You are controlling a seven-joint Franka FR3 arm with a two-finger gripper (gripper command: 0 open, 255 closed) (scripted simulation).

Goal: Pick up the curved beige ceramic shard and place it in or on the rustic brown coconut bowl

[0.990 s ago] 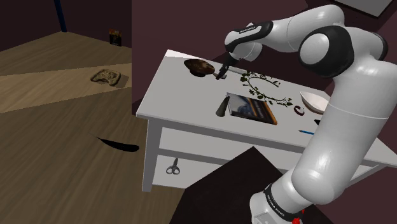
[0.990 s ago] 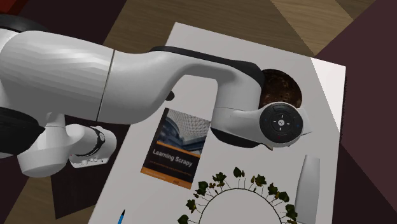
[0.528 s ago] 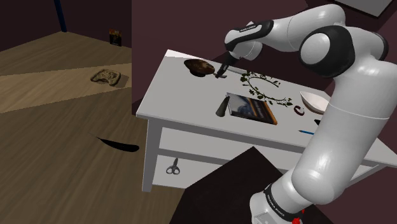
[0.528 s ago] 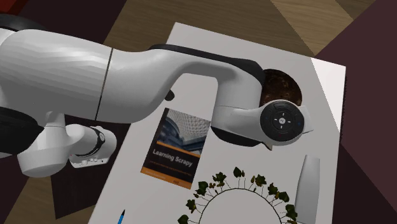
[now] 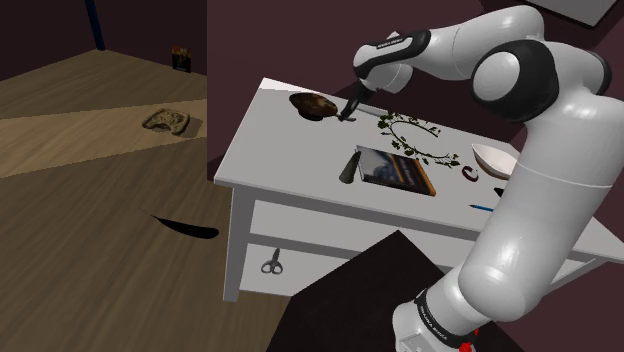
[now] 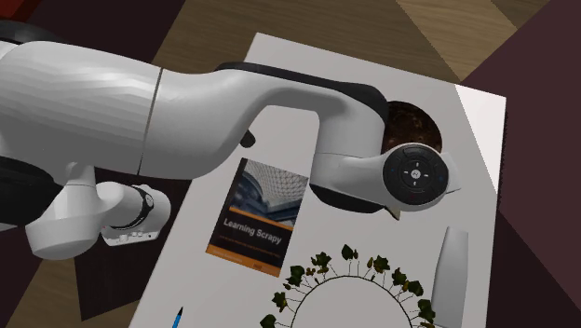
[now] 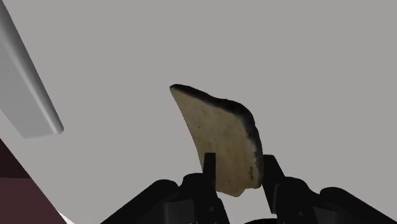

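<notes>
A curved beige shard with a dark burnt-looking rim stands between my black fingers, which clasp its lower end from both sides over the grey table top. In the shoulder view my gripper points down at the white table, just to the right of the brown coconut bowl near the far corner. In the second exterior view, the white hand and wrist cover part of the bowl and hide the shard.
A book, a leafy wreath, a pale dish, a dark cone and a blue pen lie on the table. A long white slab sits beside the wreath. Scissors lie on the table's lower shelf.
The fingers have closed in on the shard. The hand has edged slightly up and toward the bowl; the rest of the scene is the same.
</notes>
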